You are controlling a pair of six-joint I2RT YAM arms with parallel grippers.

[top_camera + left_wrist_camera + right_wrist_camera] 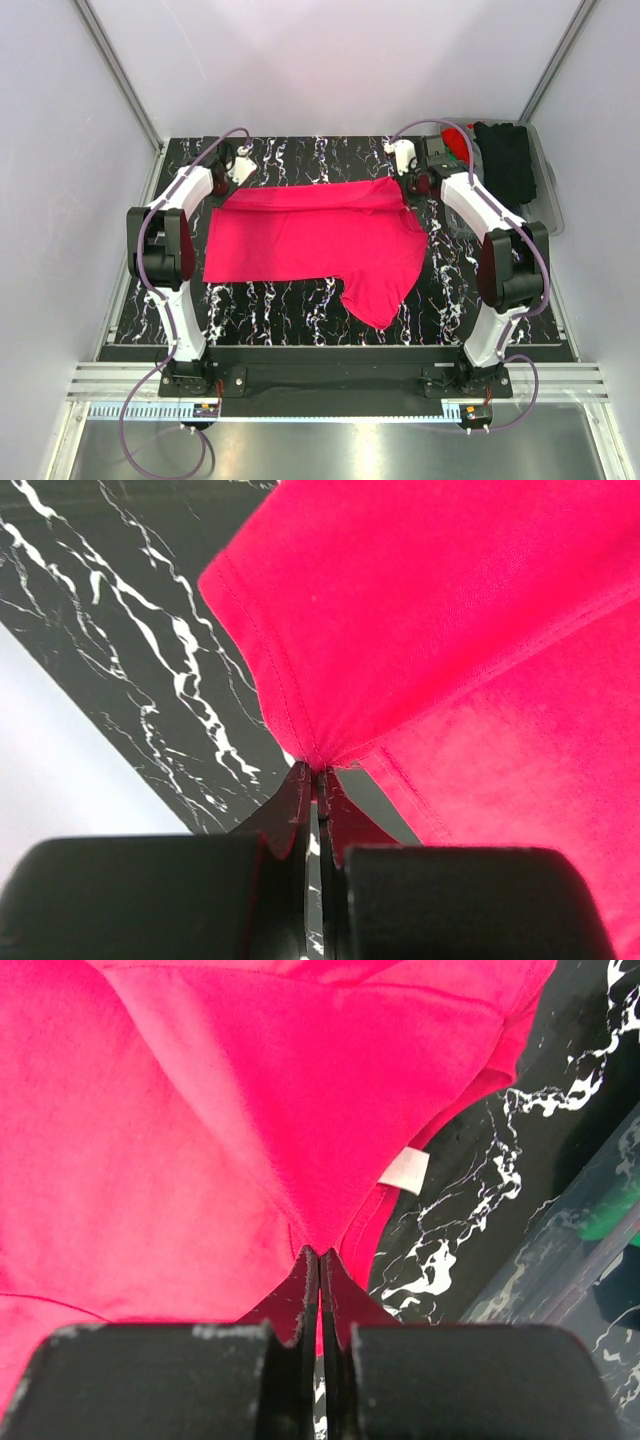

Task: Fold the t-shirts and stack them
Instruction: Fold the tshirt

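shirt: the pink tee (310, 240) is lying mostly flat across the middle of the marble table (300, 300), one sleeve flopping toward the near right, far edge already doubling over a bit

left gripper: the left gripper (318, 780) is pinching the far-left corner of the tee, jaws squeezed tight on the hem, cloth puckering right at the tips

right gripper: the right gripper (319, 1257) is clamped the same way on the far-right edge, just beside the collar; the little white label (404, 1170) is poking out near it

other shirts: a dark one (505, 160) plus bits of red and green are sitting in the bin (548, 190) at the far right, well apart from the pink one

step: looks like they're doing the first fold, both arms holding the far edge

next: probably needs both arms pulling that edge toward the near side together, keeping it taut and level so it's landing square

risk: the sleeve is bunching, might end up lopsided
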